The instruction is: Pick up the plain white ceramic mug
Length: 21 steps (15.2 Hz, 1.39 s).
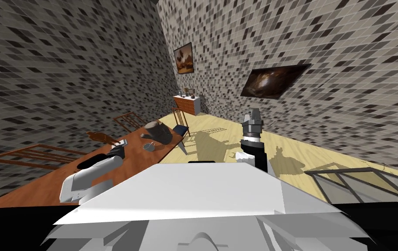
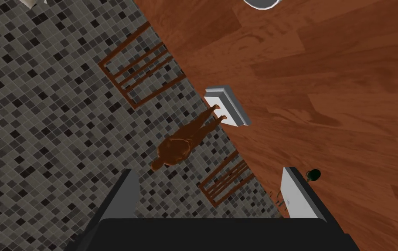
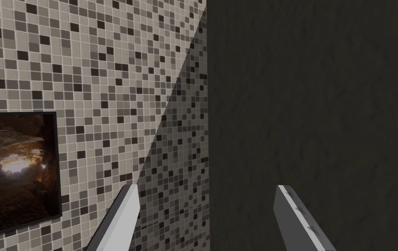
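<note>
You're aiming spread left fingers [image 2: 123, 196] at the table [image 2: 324, 87] edge by a white block [image 2: 230, 106]; right fingers [image 3: 126, 215] are standing apart too

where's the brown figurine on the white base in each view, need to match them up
head view: brown figurine at the wall-side edge of the table, on the left.
left wrist view: brown figurine on its white base at the table edge, ahead of the open left gripper.
right wrist view: faces a wall corner and a framed picture, away from the table.
shared landmark: the reddish-brown table.
</note>
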### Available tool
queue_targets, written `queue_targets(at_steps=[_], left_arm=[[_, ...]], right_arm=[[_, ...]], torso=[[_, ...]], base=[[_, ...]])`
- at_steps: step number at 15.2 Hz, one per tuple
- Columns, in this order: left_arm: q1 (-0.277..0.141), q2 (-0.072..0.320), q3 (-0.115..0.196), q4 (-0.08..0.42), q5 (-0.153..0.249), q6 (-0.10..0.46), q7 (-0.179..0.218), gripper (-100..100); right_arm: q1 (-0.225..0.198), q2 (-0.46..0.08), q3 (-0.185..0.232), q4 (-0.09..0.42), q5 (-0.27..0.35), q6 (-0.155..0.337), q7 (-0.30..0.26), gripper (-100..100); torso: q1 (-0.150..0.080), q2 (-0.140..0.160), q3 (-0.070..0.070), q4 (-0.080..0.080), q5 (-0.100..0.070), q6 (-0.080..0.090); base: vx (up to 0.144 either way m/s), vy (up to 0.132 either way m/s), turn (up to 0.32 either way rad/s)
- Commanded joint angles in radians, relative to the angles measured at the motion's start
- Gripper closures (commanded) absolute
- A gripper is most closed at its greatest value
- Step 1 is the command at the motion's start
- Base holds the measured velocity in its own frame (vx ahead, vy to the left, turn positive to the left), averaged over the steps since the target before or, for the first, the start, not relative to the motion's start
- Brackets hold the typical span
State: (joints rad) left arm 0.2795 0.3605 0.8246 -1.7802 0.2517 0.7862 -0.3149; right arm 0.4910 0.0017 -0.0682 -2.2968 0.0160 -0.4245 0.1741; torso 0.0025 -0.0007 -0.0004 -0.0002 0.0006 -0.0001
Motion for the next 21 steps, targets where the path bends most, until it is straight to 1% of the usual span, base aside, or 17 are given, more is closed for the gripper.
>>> queue_targets(at_steps=[1, 2, 4, 5, 7, 8, 9, 11, 12, 14, 15, 17, 18, 19, 20, 21], left_arm=[[0.007, -0.001, 0.008, -0.003, 0.006, 0.028, -0.003, -100], [0.001, 0.008, 0.049, 0.037, 0.014, 0.063, -0.019, -100], [0.001, 0.008, 0.049, 0.037, 0.014, 0.099, -0.019, -100], [-0.005, 0.016, 0.089, 0.077, 0.021, 0.124, -0.035, -100], [-0.005, 0.016, 0.089, 0.077, 0.021, 0.167, -0.035, -100], [-0.009, 0.024, 0.128, 0.118, 0.027, 0.19, -0.051, -100], [-0.009, 0.024, 0.128, 0.118, 0.027, 0.203, -0.051, -100], [-0.009, 0.024, 0.128, 0.118, 0.027, 0.234, -0.051, -100], [-0.013, 0.032, 0.166, 0.158, 0.033, 0.262, -0.066, -100], [-0.013, 0.032, 0.166, 0.158, 0.033, 0.299, -0.066, -100], [-0.017, 0.04, 0.202, 0.199, 0.038, 0.322, -0.08, -100], [-0.017, 0.04, 0.202, 0.199, 0.038, 0.358, -0.08, -100], [-0.017, 0.04, 0.202, 0.199, 0.038, 0.361, -0.08, -100], [-0.019, 0.048, 0.237, 0.239, 0.042, 0.398, -0.094, -100], [-0.019, 0.048, 0.237, 0.239, 0.042, 0.416, -0.094, -100], [-0.019, 0.048, 0.237, 0.239, 0.042, 0.42, -0.094, -100]], right_arm=[[0.0, 0.0, 0.0, 0.0, 0.0, 0.0, 0.0, 0], [0.0, 0.0, 0.0, 0.0, 0.0, 0.0, 0.0, 0], [0.0, 0.0, 0.0, 0.0, 0.0, 0.0, 0.0, 0], [0.0, 0.0, 0.0, 0.0, 0.0, 0.0, 0.0, 0], [0.0, 0.0, 0.0, 0.0, 0.0, 0.0, 0.0, 0], [0.0, 0.0, 0.0, 0.0, 0.0, 0.0, 0.0, 0], [0.0, 0.0, 0.0, 0.0, 0.0, 0.0, 0.0, 0], [0.0, 0.0, 0.0, 0.0, 0.0, 0.0, 0.0, 0], [0.0, 0.0, 0.0, 0.0, 0.0, 0.0, 0.0, 0], [0.0, 0.0, 0.0, 0.0, 0.0, 0.0, 0.0, 0], [0.0, 0.0, 0.0, 0.0, 0.0, 0.0, 0.0, 0], [0.0, 0.0, 0.0, 0.0, 0.0, 0.0, 0.0, 0], [0.0, 0.0, 0.0, 0.0, 0.0, 0.0, 0.0, 0], [0.0, 0.0, 0.0, 0.0, 0.0, 0.0, 0.0, 0], [0.0, 0.0, 0.0, 0.0, 0.0, 0.0, 0.0, 0], [0.0, 0.0, 0.0, 0.0, 0.0, 0.0, 0.0, 0]], torso=[[0.0, 0.0, 0.0, 0.0, 0.0, 0.0], [0.0, 0.0, 0.0, 0.0, 0.0, 0.0], [0.0, 0.0, 0.0, 0.0, 0.0, 0.001], [0.0, 0.0, 0.0, 0.0, 0.0, 0.0], [0.001, -0.001, 0.0, 0.0, 0.0, 0.0], [0.001, 0.0, 0.0, 0.0, 0.0, 0.0], [0.001, -0.001, 0.0, 0.0, 0.0, 0.001], [0.001, 0.0, 0.0, 0.0, 0.0, 0.0], [0.0, 0.0, 0.0, 0.0, 0.0, -0.001], [0.001, 0.0, 0.0, 0.0, 0.0, 0.001], [0.001, 0.0, 0.0, 0.0, 0.0, 0.0], [0.002, -0.001, -0.001, 0.0, 0.0, 0.0], [0.002, -0.001, 0.0, 0.0, 0.0, 0.0], [0.001, 0.0, 0.0, 0.0, 0.0, -0.001], [0.001, 0.0, 0.0, 0.0, 0.0, 0.0], [0.001, 0.0, 0.0, 0.0, 0.0, 0.0]], base=[[0.014, 0.01, -0.044], [0.026, 0.008, -0.244], [0.029, 0.019, -0.218], [0.033, 0.018, -0.296], [0.034, 0.029, -0.167], [0.032, 0.021, -0.242], [0.035, 0.028, -0.289], [0.02, 0.026, -0.033], [0.022, 0.024, -0.227], [0.029, 0.034, -0.197], [0.037, 0.034, -0.189], [0.032, 0.045, -0.149], [0.014, 0.025, -0.004], [0.018, 0.031, -0.176], [0.024, 0.042, -0.23], [0.019, 0.033, -0.114]])
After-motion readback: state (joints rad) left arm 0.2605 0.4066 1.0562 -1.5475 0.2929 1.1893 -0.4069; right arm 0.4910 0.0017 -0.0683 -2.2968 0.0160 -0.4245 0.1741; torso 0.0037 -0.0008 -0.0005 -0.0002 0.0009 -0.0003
